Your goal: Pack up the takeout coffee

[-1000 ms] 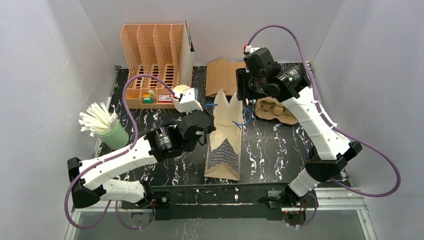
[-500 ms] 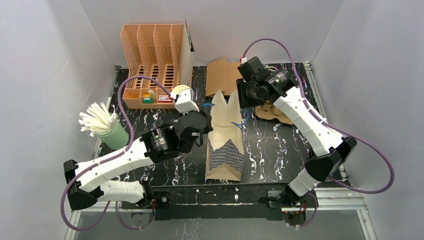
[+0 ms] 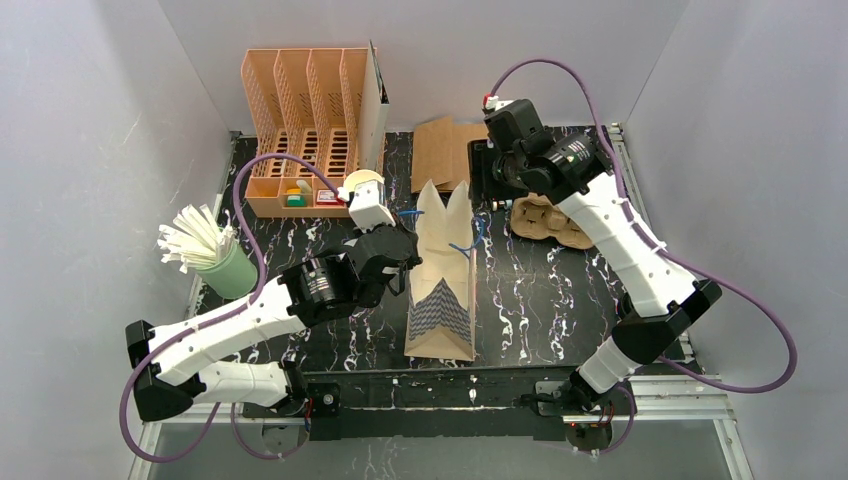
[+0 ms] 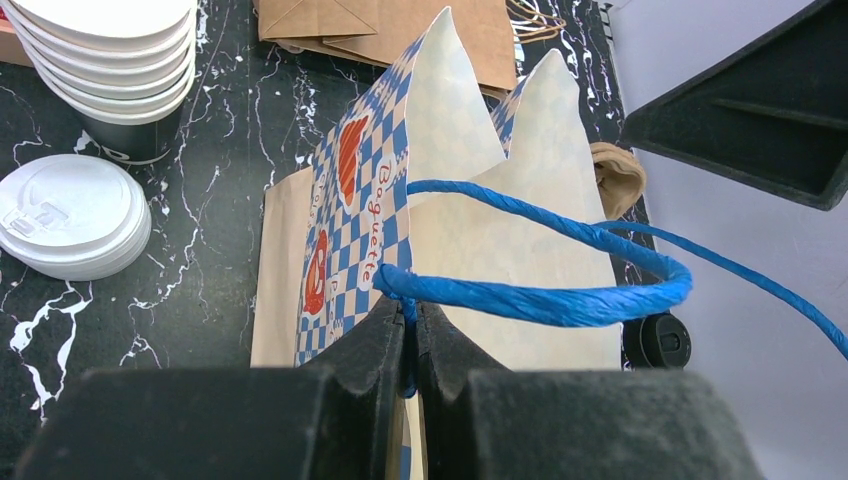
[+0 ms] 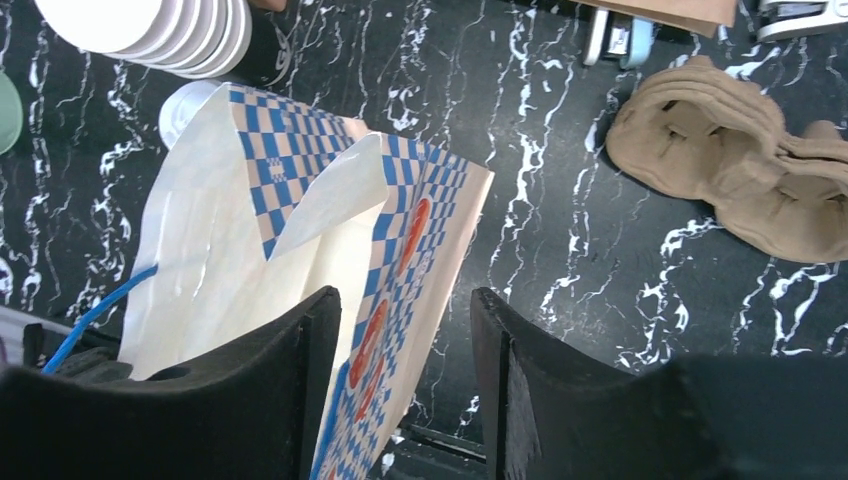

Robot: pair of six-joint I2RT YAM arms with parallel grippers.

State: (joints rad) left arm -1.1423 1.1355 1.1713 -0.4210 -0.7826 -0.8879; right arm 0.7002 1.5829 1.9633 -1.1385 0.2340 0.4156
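Note:
A blue-checked paper bag [image 3: 440,275] stands open mid-table. My left gripper [image 4: 410,340] is shut on the bag's blue cord handle [image 4: 540,300] at the bag's left wall [image 3: 405,262]. My right gripper [image 5: 400,400] hangs open above the bag's right wall [image 3: 487,195], and that wall shows between its fingers, apart from them. Of the takeout coffee I see a pile of white lids [image 4: 70,215] and a stack of white rims over a dark cup [image 4: 110,60], left of the bag. The brown pulp tray [image 3: 550,222] lies right of the bag, empty [image 5: 740,190].
A green cup of white straws [image 3: 215,255] stands at the left. A tan slotted organizer [image 3: 310,130] is at the back left. Flat brown bags [image 3: 445,150] lie behind the checked bag. Grey walls close in both sides.
The right arm is almost where it was. The bag's top has shifted left and its mouth has narrowed. The left gripper kept its hold on the handle.

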